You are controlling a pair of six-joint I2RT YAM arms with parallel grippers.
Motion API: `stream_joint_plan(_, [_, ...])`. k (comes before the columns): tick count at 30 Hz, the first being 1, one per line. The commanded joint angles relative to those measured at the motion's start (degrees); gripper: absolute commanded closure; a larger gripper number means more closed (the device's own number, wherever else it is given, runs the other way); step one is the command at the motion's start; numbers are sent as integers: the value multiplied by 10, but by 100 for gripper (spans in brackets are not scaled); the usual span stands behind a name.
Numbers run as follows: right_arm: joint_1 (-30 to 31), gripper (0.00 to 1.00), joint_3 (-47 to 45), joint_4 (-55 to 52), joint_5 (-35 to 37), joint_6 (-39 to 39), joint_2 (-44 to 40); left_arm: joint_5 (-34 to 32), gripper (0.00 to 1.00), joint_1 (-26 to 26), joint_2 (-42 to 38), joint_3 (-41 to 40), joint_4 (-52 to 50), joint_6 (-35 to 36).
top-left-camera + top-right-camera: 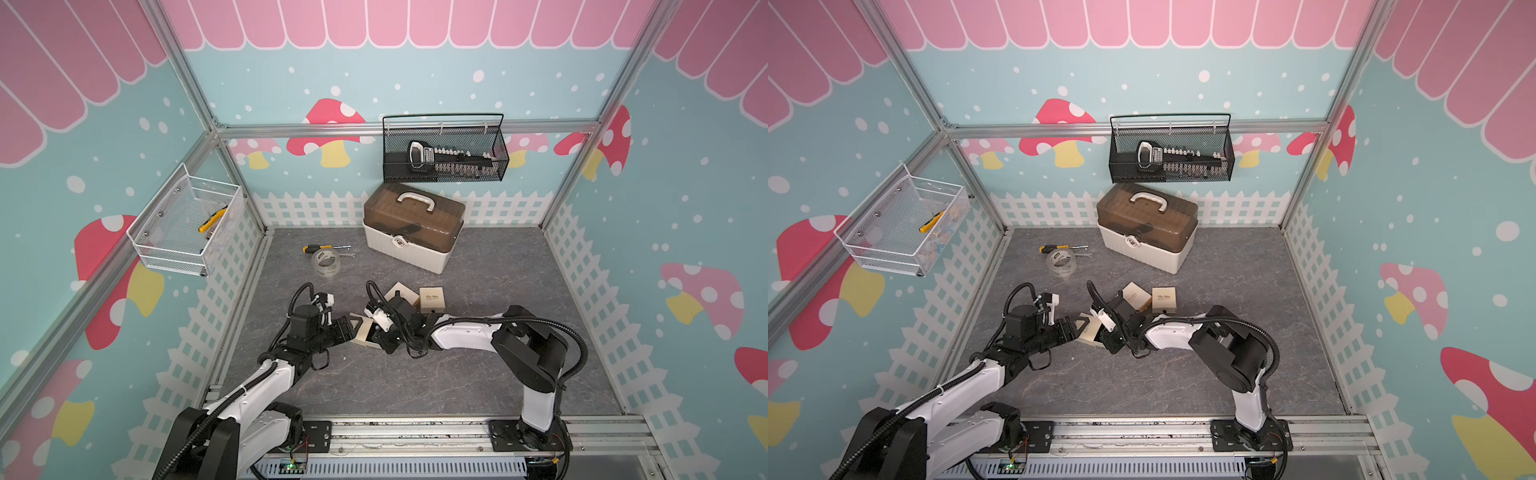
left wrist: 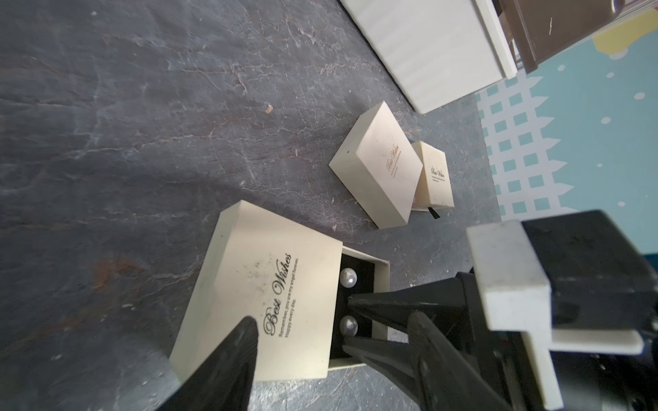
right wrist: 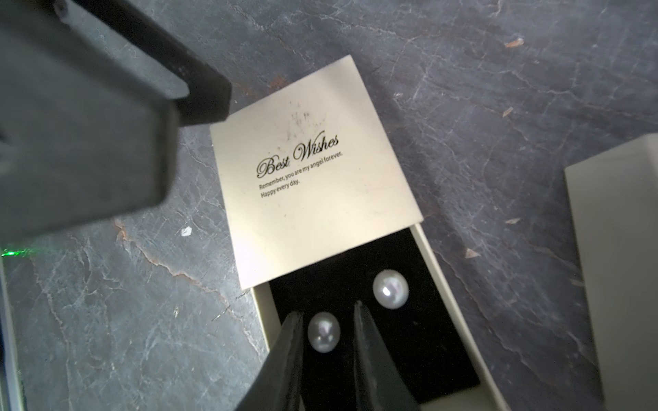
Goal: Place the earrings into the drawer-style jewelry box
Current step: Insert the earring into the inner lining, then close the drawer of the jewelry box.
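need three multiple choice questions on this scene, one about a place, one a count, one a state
1. Where are the earrings? A on the bare tabletop; B in the pulled-out drawer, on its black pad; C inside a shut box.
2. How many small cream boxes show in the left wrist view? A one; B three; C five.
3. The right gripper is: A clamped shut; B out of view; C open astride one earring.
Key: B, both pearls lie on the pad; B, one opened, two shut; C, gaps show beside the pearl.
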Motion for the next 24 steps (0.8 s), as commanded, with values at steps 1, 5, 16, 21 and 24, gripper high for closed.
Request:
stream_joint_plan(1, [1, 75, 16, -17, 7, -3, -34, -43, 31, -4, -25, 25, -29, 7])
stream_joint_plan(5, [0, 75, 4, -29, 58, 7, -71, -125, 30, -3, -34, 51, -80, 18])
stream_joint_plan(16, [-18, 97, -19, -135, 117, 80, -94, -115, 25, 7, 100, 102, -78, 26])
stream_joint_plan(21, [-18, 100, -8, -141, 105, 92, -64, -77, 24, 7, 152, 111, -63, 28])
stream_joint_plan(24, [-17, 100, 8, -141, 91, 92, -45, -44, 24, 6, 173, 110, -42, 26])
